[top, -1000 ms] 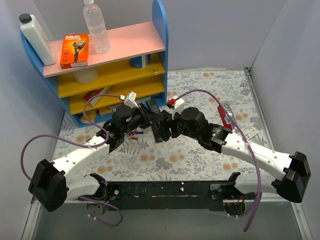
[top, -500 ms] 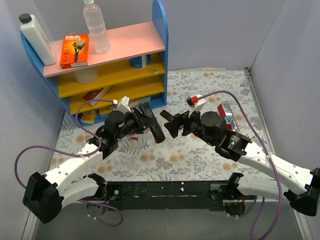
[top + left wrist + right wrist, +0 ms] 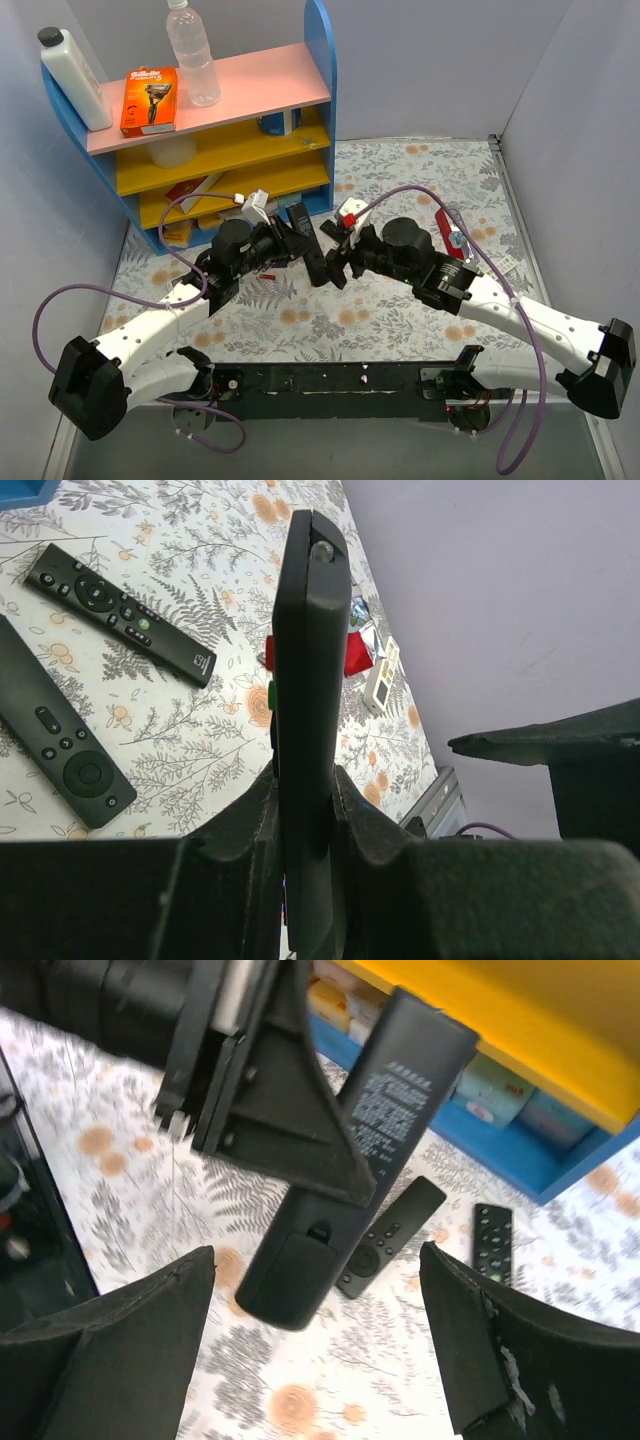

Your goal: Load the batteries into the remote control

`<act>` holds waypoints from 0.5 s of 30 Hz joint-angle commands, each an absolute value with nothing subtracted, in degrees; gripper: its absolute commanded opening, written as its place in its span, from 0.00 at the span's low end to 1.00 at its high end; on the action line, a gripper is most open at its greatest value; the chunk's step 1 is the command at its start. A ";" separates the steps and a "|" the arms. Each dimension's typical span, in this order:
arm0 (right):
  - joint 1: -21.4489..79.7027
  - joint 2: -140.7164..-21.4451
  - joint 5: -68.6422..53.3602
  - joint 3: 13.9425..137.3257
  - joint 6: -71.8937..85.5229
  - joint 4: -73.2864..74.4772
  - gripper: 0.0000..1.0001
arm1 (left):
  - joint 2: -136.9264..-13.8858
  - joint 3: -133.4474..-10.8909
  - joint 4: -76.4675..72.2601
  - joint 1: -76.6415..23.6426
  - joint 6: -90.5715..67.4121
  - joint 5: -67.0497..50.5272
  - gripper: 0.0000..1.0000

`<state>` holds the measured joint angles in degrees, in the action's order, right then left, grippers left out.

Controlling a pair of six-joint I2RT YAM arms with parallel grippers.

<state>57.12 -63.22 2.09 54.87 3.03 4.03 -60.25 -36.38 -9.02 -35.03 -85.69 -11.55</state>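
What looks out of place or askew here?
Nothing spilled or damaged. Only the black remote stands out: the left gripper clamps it on edge above the table, while two other remotes lie flat.

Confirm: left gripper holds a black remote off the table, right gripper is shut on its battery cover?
No: the right gripper is open, not gripping the cover, as the right wrist view shows. The left gripper does hold the remote off the table.
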 commanded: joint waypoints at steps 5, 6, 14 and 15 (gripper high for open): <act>56.16 -60.46 -16.24 54.83 -26.43 7.87 0.88 | -61.43 -42.10 -9.14 -34.89 -77.97 -18.80 0.00; 56.16 -61.25 -16.87 55.28 -27.24 8.95 0.88 | -61.61 -42.45 -9.23 -34.89 -77.52 -20.20 0.00; 56.16 -62.40 -18.98 56.42 -30.94 11.33 0.88 | -63.37 -45.96 -7.74 -34.81 -74.80 -24.52 0.00; 56.16 -62.75 -19.16 56.77 -31.02 11.69 0.88 | -63.54 -46.14 -7.73 -34.89 -74.62 -24.70 0.00</act>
